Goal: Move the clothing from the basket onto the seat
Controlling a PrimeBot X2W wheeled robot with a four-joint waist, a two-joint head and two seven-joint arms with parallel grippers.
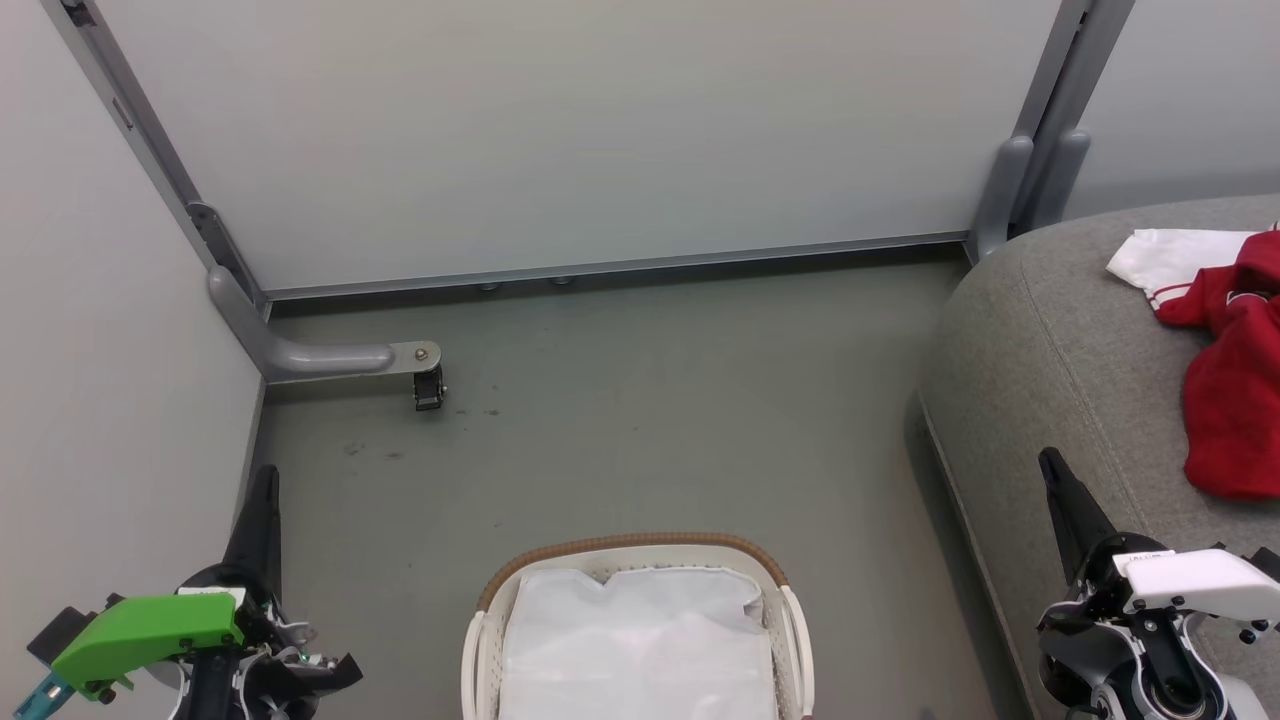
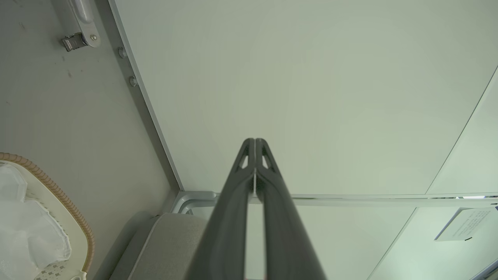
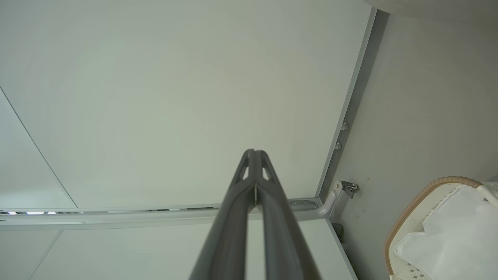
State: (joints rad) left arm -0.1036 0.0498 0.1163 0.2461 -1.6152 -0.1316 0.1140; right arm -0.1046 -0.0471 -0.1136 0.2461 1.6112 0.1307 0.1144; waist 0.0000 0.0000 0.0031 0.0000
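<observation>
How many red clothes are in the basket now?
0. The basket holds a white liner, no red, though its near end is out of frame. The red clothing lies on the seat.

My head camera sits high, tipped forward and down at the floor (image 1: 650, 420). From there the basket (image 1: 630, 545) is close in at 6 o'clock, the seat (image 1: 1050, 340) at 3 o'clock, and the partition panel (image 1: 600, 130) farther off across 12 o'clock. The left wrist camera sights along the left gripper (image 2: 255, 142) at that panel from well back, rolled so the floor lies at 9 o'clock and the basket rim at 8. The right wrist camera, sighting along the right gripper (image 3: 255, 152), is rolled the opposite way, with the floor at 3 o'clock and the basket at 4. All three views share the panel, the basket and the caster foot (image 1: 428, 385).
</observation>
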